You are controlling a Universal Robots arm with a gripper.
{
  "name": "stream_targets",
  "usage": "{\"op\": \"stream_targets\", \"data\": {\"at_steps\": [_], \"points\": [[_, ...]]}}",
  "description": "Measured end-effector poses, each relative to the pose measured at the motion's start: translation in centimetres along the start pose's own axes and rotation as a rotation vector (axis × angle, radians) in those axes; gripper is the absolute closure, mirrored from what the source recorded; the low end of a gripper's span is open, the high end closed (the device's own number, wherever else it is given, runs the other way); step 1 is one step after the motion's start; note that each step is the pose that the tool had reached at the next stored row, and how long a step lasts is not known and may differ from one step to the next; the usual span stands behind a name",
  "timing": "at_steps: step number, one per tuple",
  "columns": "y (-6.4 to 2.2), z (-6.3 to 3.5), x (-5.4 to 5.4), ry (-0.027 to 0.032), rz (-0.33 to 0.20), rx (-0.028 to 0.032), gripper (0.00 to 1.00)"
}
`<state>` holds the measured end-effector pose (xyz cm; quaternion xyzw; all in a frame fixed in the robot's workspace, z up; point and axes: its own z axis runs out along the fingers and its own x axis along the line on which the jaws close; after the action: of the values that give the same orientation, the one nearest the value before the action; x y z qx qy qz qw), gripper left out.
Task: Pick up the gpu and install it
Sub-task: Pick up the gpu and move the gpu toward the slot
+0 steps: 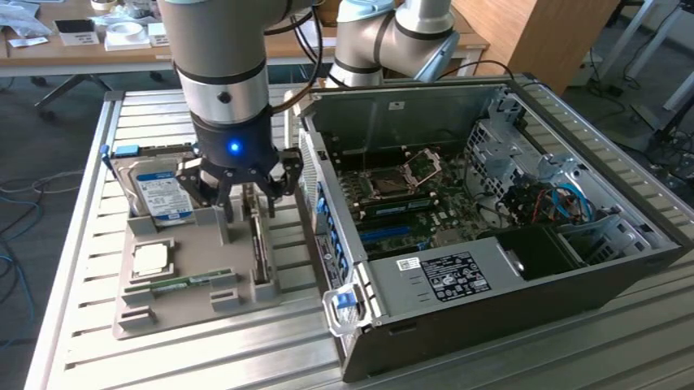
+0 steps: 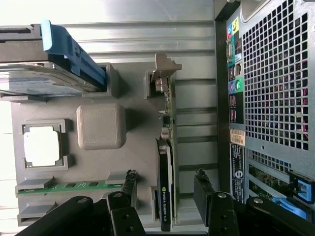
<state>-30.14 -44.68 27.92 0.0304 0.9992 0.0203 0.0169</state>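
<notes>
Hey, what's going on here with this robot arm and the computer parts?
The arm's gripper hangs open over the grey parts holder, its fingers on either side of the gpu, which stands on edge in its slot. They are not touching it. The gpu is not yet lifted or installed; the open computer case sits beside the holder.

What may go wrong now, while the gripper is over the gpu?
1. The open gripper straddles the thin gpu, which stands on edge; uneven closing might tilt it in the holder.
2. One finger is near the gpu and might knock it.
</notes>
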Motion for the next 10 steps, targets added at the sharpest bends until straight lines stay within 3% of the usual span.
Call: {"op": "stream_targets", "data": {"at_steps": [10], "points": [[-0.03, 1.21, -0.3, 0.0000, 0.000, 0.0001, 0.41]]}}
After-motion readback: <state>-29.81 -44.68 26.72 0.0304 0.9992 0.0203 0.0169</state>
